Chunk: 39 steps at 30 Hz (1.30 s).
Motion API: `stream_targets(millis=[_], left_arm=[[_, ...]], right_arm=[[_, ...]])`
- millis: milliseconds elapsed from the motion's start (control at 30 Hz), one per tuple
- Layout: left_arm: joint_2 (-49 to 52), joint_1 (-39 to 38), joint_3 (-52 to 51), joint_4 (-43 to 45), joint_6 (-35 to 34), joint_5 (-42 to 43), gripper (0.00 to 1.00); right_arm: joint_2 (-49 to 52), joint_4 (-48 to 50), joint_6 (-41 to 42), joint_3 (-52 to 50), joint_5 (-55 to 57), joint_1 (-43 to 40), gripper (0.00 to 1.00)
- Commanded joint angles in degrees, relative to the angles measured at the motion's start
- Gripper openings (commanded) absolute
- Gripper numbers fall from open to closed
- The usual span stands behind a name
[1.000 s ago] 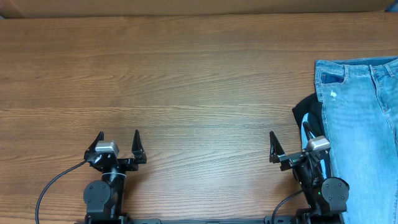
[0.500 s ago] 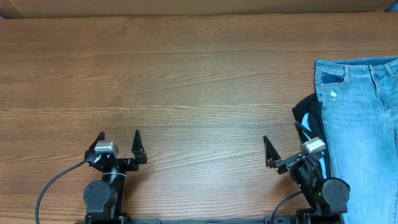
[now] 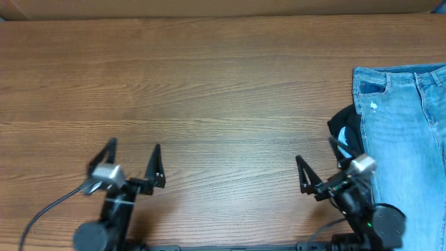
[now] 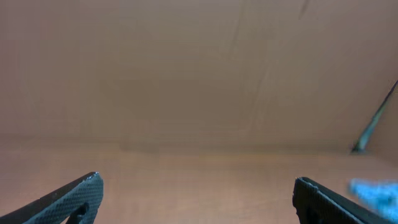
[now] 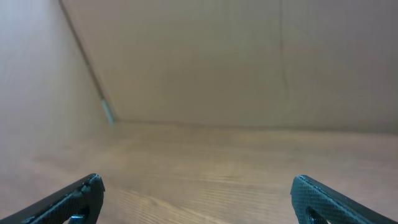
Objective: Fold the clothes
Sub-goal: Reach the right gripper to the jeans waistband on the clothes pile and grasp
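Note:
The light blue jeans (image 3: 401,139) lie flat at the table's right edge, waistband toward the far side, running off the right and near edges. A blurred blue bit of them shows at the right edge of the left wrist view (image 4: 374,193). My left gripper (image 3: 134,145) is open and empty at the near left, far from the jeans. My right gripper (image 3: 316,149) is open and empty, just left of the jeans and apart from them. Both wrist views show spread fingertips over bare wood (image 4: 196,182) (image 5: 196,180).
A black piece of cloth (image 3: 343,125) sticks out from under the jeans' left edge, close to my right gripper. The wooden table (image 3: 209,90) stretches between the arms and the far edge. A brown wall stands behind it.
My left gripper has risen and its fingertips spread wider in view. My right gripper has turned slightly to the left and shifted a little.

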Motion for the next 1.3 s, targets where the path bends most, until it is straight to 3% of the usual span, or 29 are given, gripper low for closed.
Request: stream_targets(millis=[0, 167, 367, 567, 700, 933, 1133, 1267], left_arm=[[5.1, -0.3, 9.9, -3.9, 0.9, -0.9, 1.00], [17.7, -0.3, 22.9, -13.6, 0.7, 0.8, 1.00], [38.7, -0.3, 43.2, -35.1, 0.7, 4.4, 1.00], [54.6, -0.3, 53.1, -50.0, 0.7, 5.2, 1.00], [59.9, -0.4, 53.1, -52.3, 0.3, 8.7, 1.00], [65.0, -0.4, 53.1, -53.2, 0.3, 10.6, 1.00], [65.7, -0.3, 53.1, -53.1, 0.3, 10.6, 1.00], [65.7, -0.3, 53.1, -53.1, 0.3, 10.5, 1.00]], right_arm=[[3.3, -4.4, 1.0, 9.0, 5.0, 0.2, 1.00], [15.4, -16.9, 0.6, 21.2, 6.6, 0.2, 1.00], [37.6, -34.7, -2.2, 39.4, 6.6, 0.2, 1.00], [56.8, -47.5, -1.5, 51.4, -0.6, 0.2, 1.00], [63.4, -47.1, -1.0, 51.5, 0.5, -0.1, 1.00], [72.1, -41.0, 10.4, 51.5, 16.3, -6.2, 1.00], [78.5, -35.7, 13.5, 51.5, 19.9, -12.3, 1.00], [82.7, -32.5, 16.6, 51.5, 20.9, -16.6, 0.94]])
